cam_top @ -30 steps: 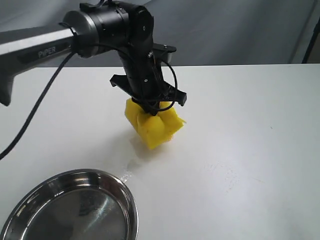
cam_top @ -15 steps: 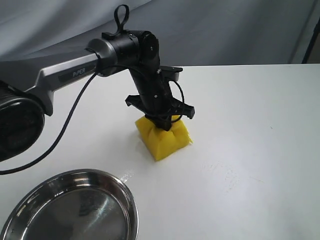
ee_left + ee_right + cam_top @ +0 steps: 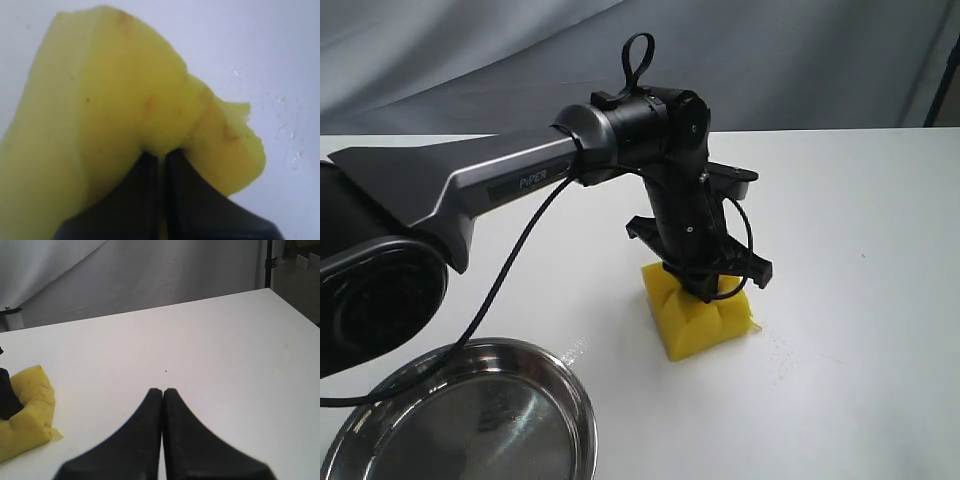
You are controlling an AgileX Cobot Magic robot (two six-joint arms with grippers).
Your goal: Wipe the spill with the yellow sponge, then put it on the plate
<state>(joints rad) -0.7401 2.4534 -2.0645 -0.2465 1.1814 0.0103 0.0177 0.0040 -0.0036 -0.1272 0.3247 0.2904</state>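
While left gripper (image 3: 707,291) pinches yellow sponge (image 3: 692,322) tight against tabletop (image 3: 860,240), wipe looks mid-pass; plate (image 3: 584,402) near-left empty, placement pending.

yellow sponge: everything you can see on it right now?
The bright yellow foam sponge is a thick, soft block with ragged edges; the left wrist view shows faint orange-brown stains. The left pincer is shut on its top, creasing the foam into a deep fold. Its base appears pressed on the white table, one corner toward the exterior camera, right of the round steel plate and apart from it.
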